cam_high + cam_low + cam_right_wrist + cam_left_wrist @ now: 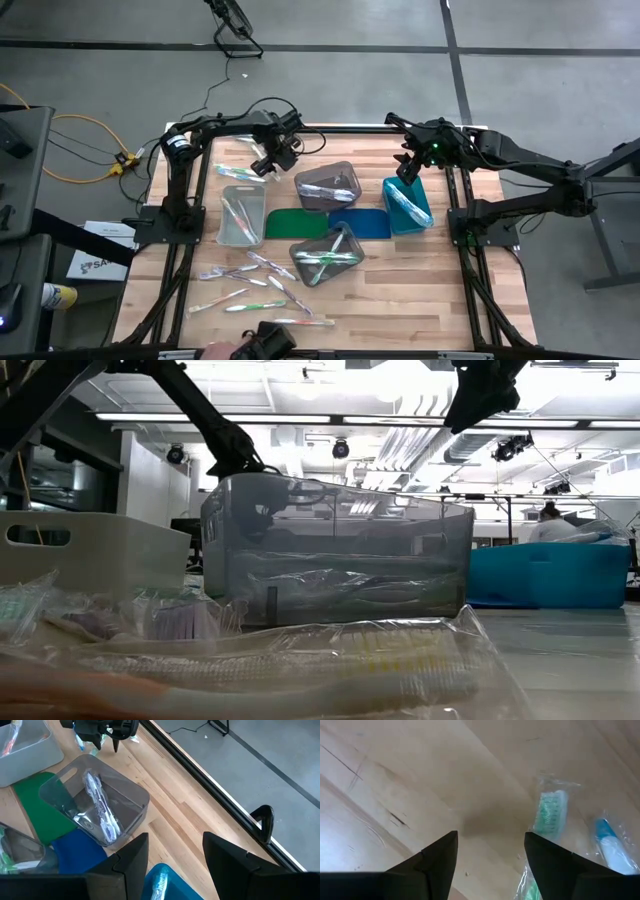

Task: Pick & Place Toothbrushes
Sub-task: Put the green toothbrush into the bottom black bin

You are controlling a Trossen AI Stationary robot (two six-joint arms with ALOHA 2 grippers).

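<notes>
Two wrapped toothbrushes (240,171) are seen lying crosswise on the wooden table (430,290) at its far left, below the left gripper (267,165), whose fingers are spread and empty. The right gripper (408,168), jaws apart, is held over the teal bin (407,207)

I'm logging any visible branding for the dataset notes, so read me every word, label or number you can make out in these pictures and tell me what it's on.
"SA...": dark letters on the white sheet lying left of the table; the rest cannot be read.
Toothbrush wrappers: no print can be read on them.
Bins and mats: no text shows.
</notes>
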